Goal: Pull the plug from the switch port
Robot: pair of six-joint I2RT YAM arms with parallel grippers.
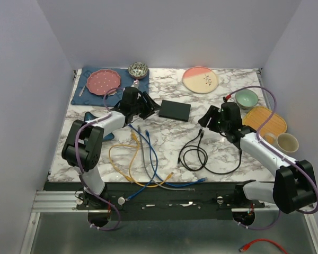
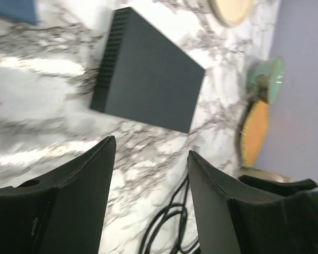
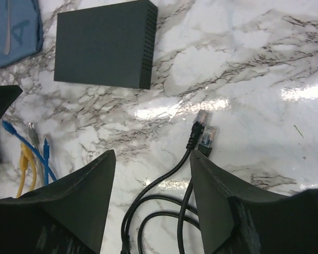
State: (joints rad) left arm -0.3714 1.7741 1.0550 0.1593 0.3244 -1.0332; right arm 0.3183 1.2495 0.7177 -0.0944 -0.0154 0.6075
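Observation:
The switch (image 1: 175, 110) is a flat matte-black box lying on the marble table; no cable is in it on the sides I see. It also shows in the left wrist view (image 2: 148, 79) and the right wrist view (image 3: 103, 45). A black cable (image 1: 201, 153) lies coiled in front of it, and both its plugs (image 3: 202, 127) rest loose on the table, apart from the switch. My left gripper (image 1: 148, 106) (image 2: 151, 147) is open and empty just left of the switch. My right gripper (image 1: 206, 120) (image 3: 152, 153) is open and empty above the black cable (image 3: 159, 182).
Blue, yellow and grey cables (image 1: 140, 159) lie at the front left. A pink plate (image 1: 104, 81) on a blue cloth and a patterned bowl (image 1: 138, 69) stand at the back left. A peach plate (image 1: 200, 79), green bowl (image 1: 246, 98), orange mat (image 1: 265, 123) and mug (image 1: 286, 143) are on the right.

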